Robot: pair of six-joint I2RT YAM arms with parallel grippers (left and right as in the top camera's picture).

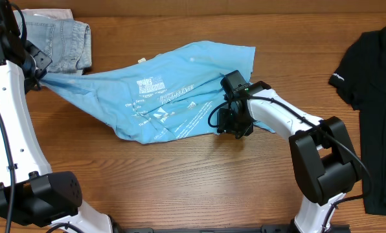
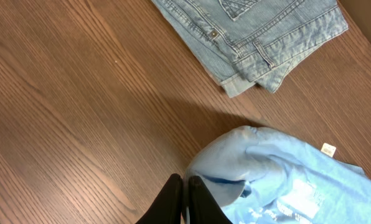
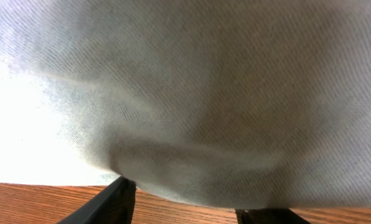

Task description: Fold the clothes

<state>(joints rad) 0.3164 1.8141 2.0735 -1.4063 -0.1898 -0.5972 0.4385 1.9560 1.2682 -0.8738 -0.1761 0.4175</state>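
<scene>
A light blue T-shirt (image 1: 160, 90) with white print lies crumpled and stretched across the middle of the table. My left gripper (image 1: 41, 74) is shut on its left tip, pulling it into a taut point. In the left wrist view the two black fingers (image 2: 187, 182) stand almost together with a thin edge of blue cloth (image 2: 279, 174) between them. My right gripper (image 1: 230, 129) is at the shirt's lower right edge. Its fingers (image 3: 114, 202) stand apart in the right wrist view, the cloth (image 3: 204, 93) hanging over and between them. A black T-shirt (image 1: 374, 97) lies at the far right.
Pale denim shorts (image 1: 60, 42) lie folded at the back left, just behind the left gripper, also showing in the left wrist view as denim shorts (image 2: 266, 31). Bare wooden table (image 1: 180, 188) runs along the front between the two arm bases.
</scene>
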